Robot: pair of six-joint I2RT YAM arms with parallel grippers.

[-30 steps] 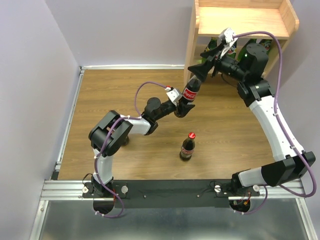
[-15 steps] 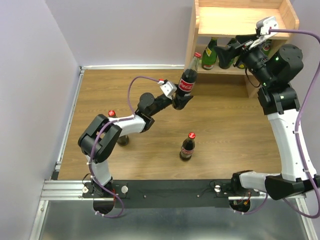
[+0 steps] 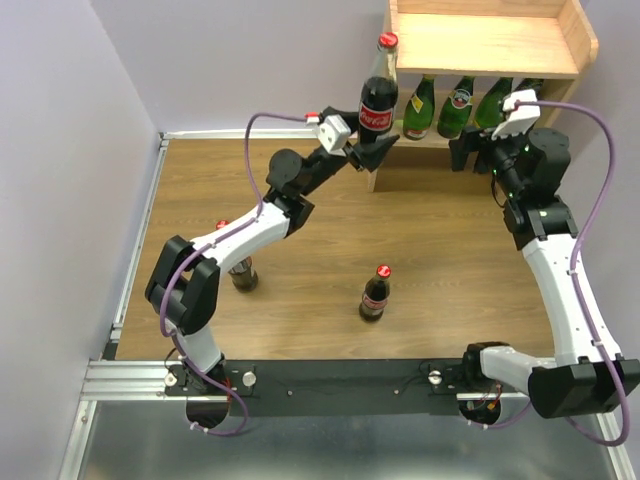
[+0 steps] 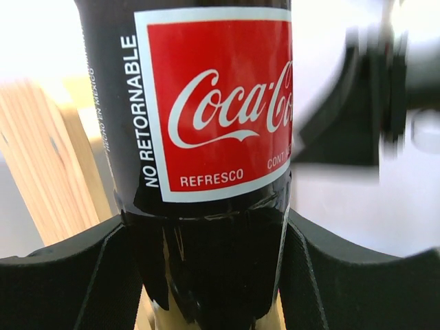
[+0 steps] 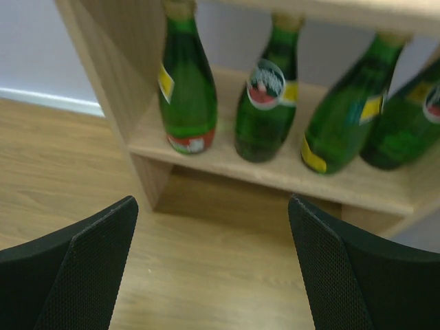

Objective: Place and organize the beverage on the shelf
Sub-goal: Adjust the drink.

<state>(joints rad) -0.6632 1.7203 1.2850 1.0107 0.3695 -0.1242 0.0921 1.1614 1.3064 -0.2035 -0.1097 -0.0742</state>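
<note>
Overhead & wrist views of two robot arms on a wood table (image 3: 450, 260). The L gripper (image 3: 372, 150) has its fingers clamped on the lower body of a dark cola bottle (image 3: 377, 95). The bottle stands upright out of the fingers, red label just above them, red cap topmost. The shelf (image 3: 480, 45) lies just beyond these fingers & to their right, w/ its left side panel close behind the bottle. The bottle's base doesn't look to be over the top board yet. Four green bottles (image 5: 184, 89) stand in a row on the lower tier, straight ahead of the R gripper (image 5: 213, 268), whose fingers are spread wide w/ nothing btwn them. A second cola bottle (image 3: 374, 293) and a third cola bottle (image 3: 240, 272), the latter partly hidden by the L arm, stand on the table well to the near side of both grippers. Likely step: set the held bottle on the top tier. To do it well, lift till the base clears the raised rim, carry it over bare board, keep it plumb & lower till it stands. Then part the fingers & back out w/o clipping rim or bottle. Leave room alongside for the other two colas.
</note>
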